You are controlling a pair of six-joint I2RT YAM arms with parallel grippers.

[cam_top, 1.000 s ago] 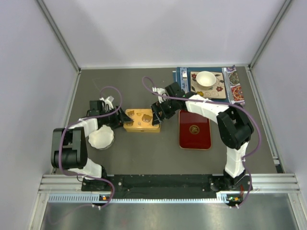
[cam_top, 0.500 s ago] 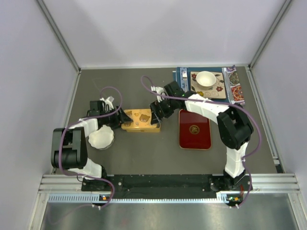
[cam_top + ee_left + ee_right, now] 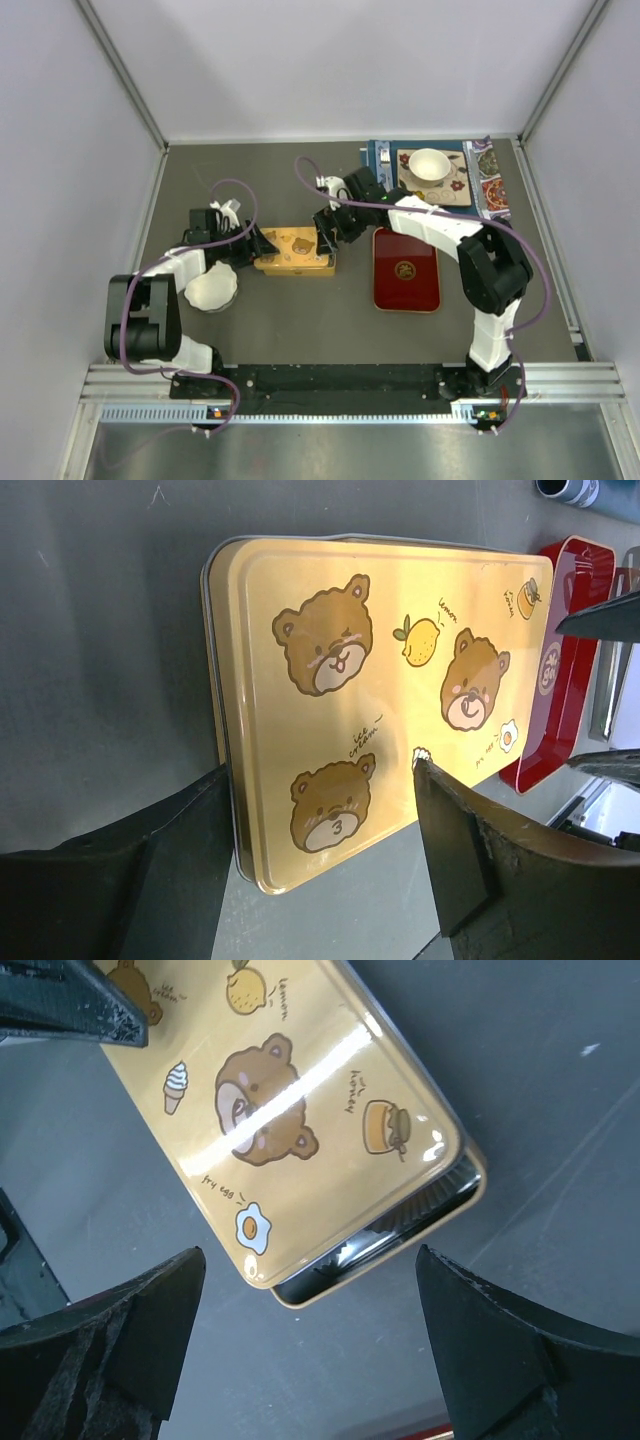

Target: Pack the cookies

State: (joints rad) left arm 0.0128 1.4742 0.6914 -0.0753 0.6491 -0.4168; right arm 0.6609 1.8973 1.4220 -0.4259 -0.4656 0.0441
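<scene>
1. Packing looked barely begun: no cookies showed in any view, and whether any lay inside the yellow tin [image 3: 295, 251] could not be told.
2. The lid [image 3: 300, 1090] sat ajar along one end.
3. The left claw [image 3: 256, 243], spread, straddled the tin's 9 o'clock end; the right claw [image 3: 326, 232], spread, straddled its 3 o'clock end.
4. The lid read "lemon", "honey", "ice cream", "fry egg".
</scene>
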